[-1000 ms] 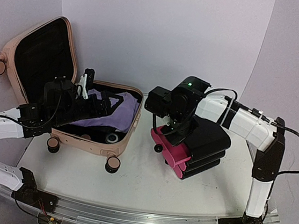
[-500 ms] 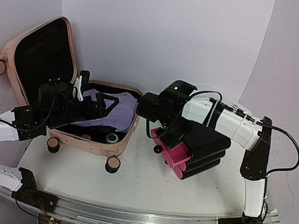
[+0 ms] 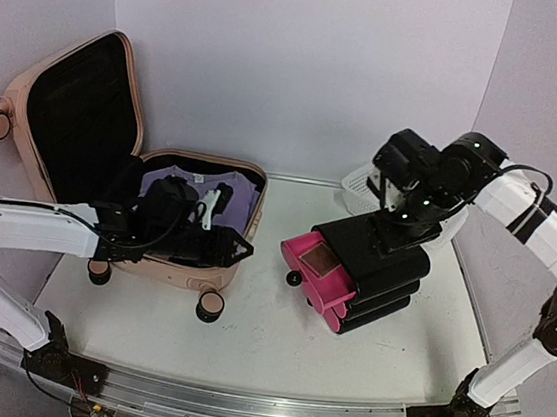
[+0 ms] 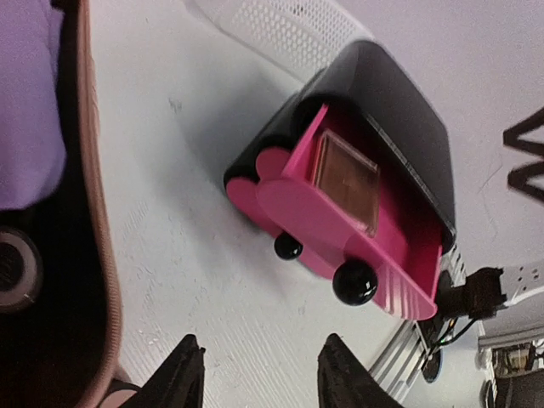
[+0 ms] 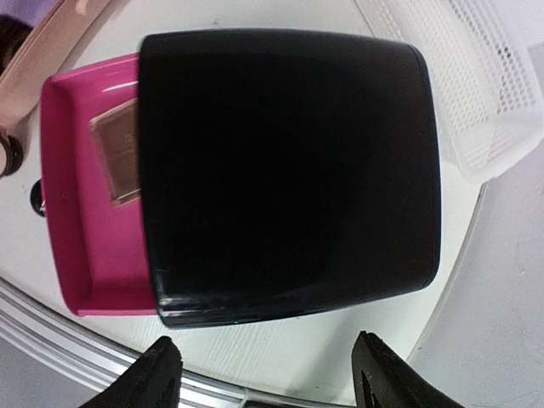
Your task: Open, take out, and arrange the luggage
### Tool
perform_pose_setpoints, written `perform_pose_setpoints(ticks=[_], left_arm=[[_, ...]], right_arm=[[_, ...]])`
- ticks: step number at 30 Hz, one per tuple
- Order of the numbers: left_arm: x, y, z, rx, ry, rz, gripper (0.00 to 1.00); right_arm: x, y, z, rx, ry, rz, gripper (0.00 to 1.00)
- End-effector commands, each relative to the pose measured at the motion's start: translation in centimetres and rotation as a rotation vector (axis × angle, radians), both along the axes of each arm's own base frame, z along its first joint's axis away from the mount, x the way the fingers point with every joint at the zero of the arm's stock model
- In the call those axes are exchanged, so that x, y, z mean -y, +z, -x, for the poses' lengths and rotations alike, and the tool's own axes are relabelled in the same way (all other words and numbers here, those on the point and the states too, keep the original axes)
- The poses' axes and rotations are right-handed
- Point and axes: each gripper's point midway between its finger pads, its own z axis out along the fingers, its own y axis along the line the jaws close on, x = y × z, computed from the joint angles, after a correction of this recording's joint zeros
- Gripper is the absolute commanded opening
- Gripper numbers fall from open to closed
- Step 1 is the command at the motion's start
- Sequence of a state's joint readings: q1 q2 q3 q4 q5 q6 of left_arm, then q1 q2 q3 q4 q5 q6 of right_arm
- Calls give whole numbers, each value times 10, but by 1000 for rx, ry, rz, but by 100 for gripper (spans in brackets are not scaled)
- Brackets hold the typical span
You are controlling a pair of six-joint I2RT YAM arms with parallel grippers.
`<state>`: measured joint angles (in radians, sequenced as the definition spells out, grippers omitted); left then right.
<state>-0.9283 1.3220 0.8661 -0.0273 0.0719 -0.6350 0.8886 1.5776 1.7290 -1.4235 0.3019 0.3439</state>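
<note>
The luggage (image 3: 78, 115) is laid open at the far-left corner, lid propped up so the clothes (image 3: 186, 183) can be reached, while the left gripper (image 4: 262, 374), by its near rim, and the right gripper (image 5: 270, 374), above the drawer box (image 3: 367, 274), are held spread and empty.

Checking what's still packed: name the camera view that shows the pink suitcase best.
Top external. It shows the whole pink suitcase, lid raised, with a purple garment inside. The left wrist view catches only a strip of its rim and some purple cloth at its left edge; the right wrist view shows only a pink corner at top left.
</note>
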Motion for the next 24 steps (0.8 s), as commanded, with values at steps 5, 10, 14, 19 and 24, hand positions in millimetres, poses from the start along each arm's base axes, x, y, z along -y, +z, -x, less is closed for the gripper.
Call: perform_pose_setpoints(ticks=[5,10,14,19,24], left_arm=[[85,-21,21,-96,-214,-15,37],[117,-13,15,-99,-267,12,36],[139,-1,9,-83,-295,43,36],[167,-1,2,-95,-338,68,37],[190,-5,1,-128,-392,94,38]], right_arm=[[15,-26,-29,-137,-147,-370,69],[18,-45,-28,-174,-164,-355,69],[17,-55,-24,-198,-184,-375,70],[9,-71,-18,-260,-201,-414,70],[8,-72,-13,-266,-205,-436,70]])
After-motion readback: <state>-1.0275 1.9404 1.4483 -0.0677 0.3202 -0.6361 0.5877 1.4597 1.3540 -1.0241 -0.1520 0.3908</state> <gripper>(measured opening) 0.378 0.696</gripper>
